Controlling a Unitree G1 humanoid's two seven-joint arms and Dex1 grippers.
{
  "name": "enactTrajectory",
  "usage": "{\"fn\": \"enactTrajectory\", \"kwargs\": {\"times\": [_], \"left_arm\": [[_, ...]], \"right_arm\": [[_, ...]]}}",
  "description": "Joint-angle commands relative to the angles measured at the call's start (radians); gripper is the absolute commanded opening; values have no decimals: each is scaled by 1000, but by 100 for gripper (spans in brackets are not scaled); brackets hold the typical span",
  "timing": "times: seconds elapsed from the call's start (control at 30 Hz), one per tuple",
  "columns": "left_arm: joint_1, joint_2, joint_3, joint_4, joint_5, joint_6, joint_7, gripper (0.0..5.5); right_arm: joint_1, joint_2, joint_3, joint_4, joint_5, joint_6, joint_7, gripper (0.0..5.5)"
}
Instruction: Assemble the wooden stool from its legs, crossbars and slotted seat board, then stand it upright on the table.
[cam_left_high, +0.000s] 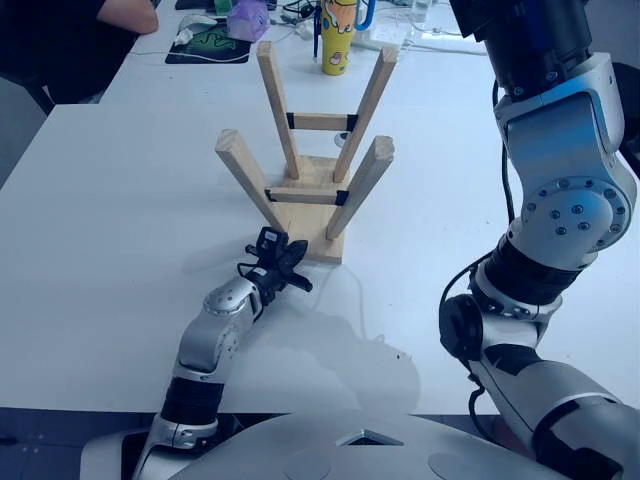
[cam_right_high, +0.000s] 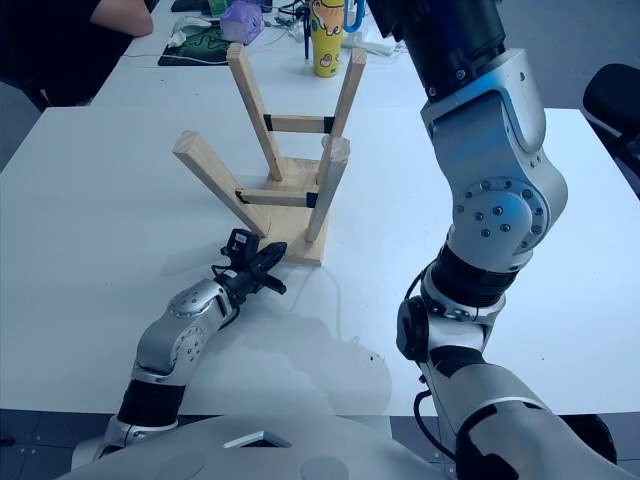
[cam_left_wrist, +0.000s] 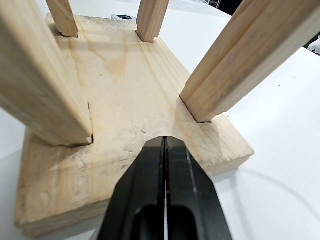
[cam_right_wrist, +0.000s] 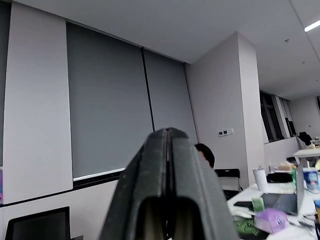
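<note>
The wooden stool (cam_left_high: 310, 170) lies upside down in the middle of the white table (cam_left_high: 110, 220), its seat board (cam_left_wrist: 115, 115) flat on the surface and its legs pointing up and apart, joined by crossbars (cam_left_high: 322, 122) with black ends. My left gripper (cam_left_high: 293, 262) rests low on the table at the near edge of the seat board, fingers (cam_left_wrist: 150, 170) pressed together, shut on nothing, tips touching the board's edge. My right gripper (cam_right_wrist: 167, 137) is raised high above the table, shut and empty, facing the room's wall.
At the table's far side stand a yellow cup (cam_left_high: 338, 40), a purple box (cam_left_high: 248, 18), a dark mat (cam_left_high: 208, 45) and cables. A person's arm (cam_left_high: 125, 12) rests at the far left corner. The near and left parts of the table are bare.
</note>
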Motion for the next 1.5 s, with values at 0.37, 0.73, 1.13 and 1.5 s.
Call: {"fn": "enactTrajectory", "kwargs": {"times": [0.37,0.73,1.13,1.5], "left_arm": [[1,49,17,92,18,68,0,0],[-12,55,25,81,22,53,2,0],[-127,145,38,25,46,-206,-118,0],[-50,395,38,23,2,-223,-426,0]], "right_arm": [[160,-35,95,27,43,-14,-1,2],[292,-180,-23,190,101,-9,-78,2],[455,-259,275,480,-319,-254,364,2],[417,-200,344,483,-415,-339,492,2]]}}
